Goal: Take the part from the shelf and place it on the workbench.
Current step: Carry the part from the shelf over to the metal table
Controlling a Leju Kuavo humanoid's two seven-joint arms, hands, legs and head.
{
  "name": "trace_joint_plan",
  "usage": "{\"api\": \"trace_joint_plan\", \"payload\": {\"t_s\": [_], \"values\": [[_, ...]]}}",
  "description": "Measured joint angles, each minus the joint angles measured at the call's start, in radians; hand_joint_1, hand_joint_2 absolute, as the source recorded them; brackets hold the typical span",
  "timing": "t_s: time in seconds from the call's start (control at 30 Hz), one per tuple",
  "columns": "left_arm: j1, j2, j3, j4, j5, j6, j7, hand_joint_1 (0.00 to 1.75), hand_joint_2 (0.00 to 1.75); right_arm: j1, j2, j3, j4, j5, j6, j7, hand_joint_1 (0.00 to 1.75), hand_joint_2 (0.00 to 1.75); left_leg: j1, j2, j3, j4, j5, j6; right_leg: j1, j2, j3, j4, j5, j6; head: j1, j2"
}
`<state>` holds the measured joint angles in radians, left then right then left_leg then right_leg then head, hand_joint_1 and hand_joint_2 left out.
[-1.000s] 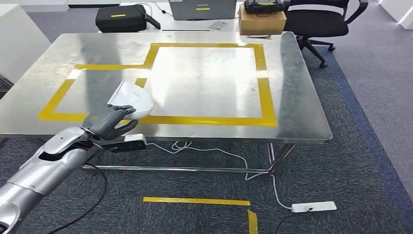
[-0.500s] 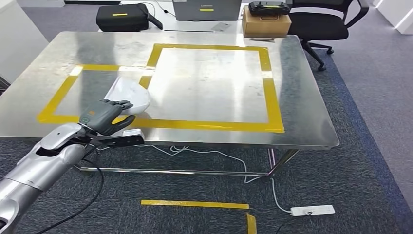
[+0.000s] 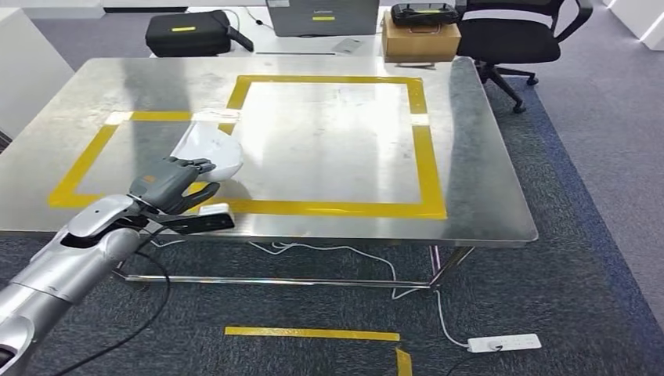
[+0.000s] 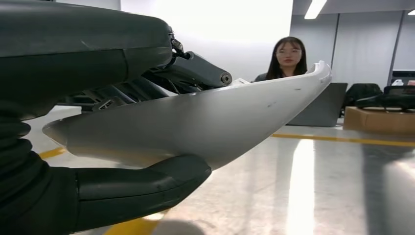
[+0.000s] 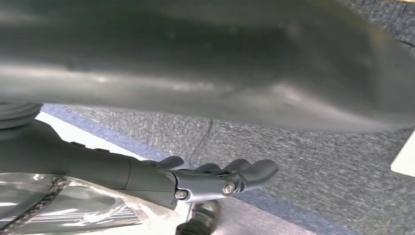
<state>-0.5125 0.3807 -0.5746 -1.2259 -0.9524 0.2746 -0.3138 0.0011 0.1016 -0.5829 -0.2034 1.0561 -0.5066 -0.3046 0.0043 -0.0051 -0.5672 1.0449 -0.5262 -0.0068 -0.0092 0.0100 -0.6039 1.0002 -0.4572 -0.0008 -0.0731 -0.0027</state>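
Part: white curved shell [image 3: 210,153], held above the near left area of the workbench, over the smaller yellow-taped rectangle, close to that rectangle's boundary with the larger one.
Part, close up: in the left wrist view the shell [image 4: 205,120] is a smooth pale piece tapering to a raised tip; thumb below it, darker fingers [image 4: 195,71] over its upper edge.
Left hand: [image 3: 168,186] grasps the part at its near edge, at the front rim of the workbench; the silver arm runs in from the lower left.
Right hand: [image 5: 215,178] hangs over grey carpet, fingers curled loosely inward, nothing in them.
Workbench: bright steel top [image 3: 485,180] on a metal frame, marked with two joined rectangles of yellow tape [image 3: 427,168], the larger to the right of the part.
Beyond the workbench: black case [image 3: 188,33], grey laptop [image 3: 321,14], cardboard box [image 3: 420,37] with a dark device on it, black office chair [image 3: 513,35] at the far right corner.
Under the workbench: white cable trailing to a power strip [image 3: 501,343] on the carpet; a yellow tape strip [image 3: 312,334] on the floor in front.
Person: stands beyond the workbench's far side [image 4: 288,56], seen past the tip of the part in the left wrist view.
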Motion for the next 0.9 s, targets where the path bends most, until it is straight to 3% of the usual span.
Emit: {"api": "trace_joint_plan", "payload": {"t_s": [0.1,0.13,0.17,0.2,0.27,0.33,0.47,0.7,0.9], "values": [[-0.002,0.000,0.000,0.004,0.001,0.000,0.003,1.75,1.75,-0.001,0.001,0.000,0.000,0.000,0.000,-0.001,0.00,0.00,0.004,0.001,-0.094,0.184,-0.073,-0.009,-0.001,-0.001,0.010,-0.002,-0.006,-0.010,-0.002,0.000],[-0.001,0.000,0.000,0.007,0.001,0.000,0.004,1.75,1.75,-0.001,0.001,-0.001,0.000,0.000,0.000,-0.001,0.00,0.00,0.005,0.001,-0.121,0.229,-0.078,-0.011,-0.001,-0.001,0.013,-0.002,-0.008,-0.011,-0.002,0.000],[0.000,0.000,0.000,0.010,0.001,0.000,0.005,1.75,1.75,0.000,0.001,-0.002,0.000,0.000,0.000,-0.001,0.00,0.00,0.005,0.001,-0.134,0.240,-0.066,-0.011,0.000,0.000,0.016,-0.001,-0.011,-0.011,-0.002,0.000],[0.000,0.000,-0.001,0.013,0.001,0.000,0.005,1.75,1.75,0.000,0.001,-0.003,0.000,0.000,0.000,-0.001,0.00,0.00,0.006,0.001,-0.129,0.213,-0.035,-0.010,0.000,0.001,0.019,-0.001,-0.013,-0.010,-0.002,0.000],[-0.006,0.000,0.000,0.018,0.002,0.000,0.006,1.75,1.75,0.000,0.002,-0.005,0.000,0.001,0.000,-0.001,0.00,0.00,0.005,0.001,-0.084,0.091,0.043,-0.003,0.000,0.002,0.027,0.001,-0.019,-0.005,-0.002,0.000],[-0.020,-0.001,0.000,0.026,0.004,-0.004,0.007,1.75,1.75,-0.001,0.003,-0.007,0.000,0.002,0.001,-0.001,0.00,0.00,0.002,0.002,-0.046,-0.006,0.079,0.005,0.003,0.003,0.026,0.003,-0.023,0.003,-0.001,0.000],[-0.061,-0.017,-0.001,0.058,0.010,-0.019,0.008,1.75,1.75,-0.002,0.003,-0.010,0.000,0.002,0.002,-0.008,0.00,0.00,0.001,-0.002,-0.042,-0.035,0.078,0.002,0.007,-0.001,0.019,0.003,-0.024,0.000,0.000,0.000],[-0.100,-0.038,-0.003,0.096,0.010,-0.024,0.007,1.75,1.75,-0.003,0.003,-0.019,0.000,0.003,0.003,-0.006,0.00,0.00,-0.003,-0.002,-0.042,-0.034,0.077,0.011,0.003,0.000,0.025,-0.008,-0.018,0.014,0.000,0.000],[-0.108,-0.043,-0.004,0.110,0.013,-0.020,0.004,1.75,1.75,-0.003,0.003,-0.024,0.000,0.014,0.003,-0.001,0.00,0.00,-0.004,-0.002,-0.042,-0.034,0.077,0.012,0.002,0.000,0.024,-0.008,-0.017,0.017,0.000,0.000]]}}
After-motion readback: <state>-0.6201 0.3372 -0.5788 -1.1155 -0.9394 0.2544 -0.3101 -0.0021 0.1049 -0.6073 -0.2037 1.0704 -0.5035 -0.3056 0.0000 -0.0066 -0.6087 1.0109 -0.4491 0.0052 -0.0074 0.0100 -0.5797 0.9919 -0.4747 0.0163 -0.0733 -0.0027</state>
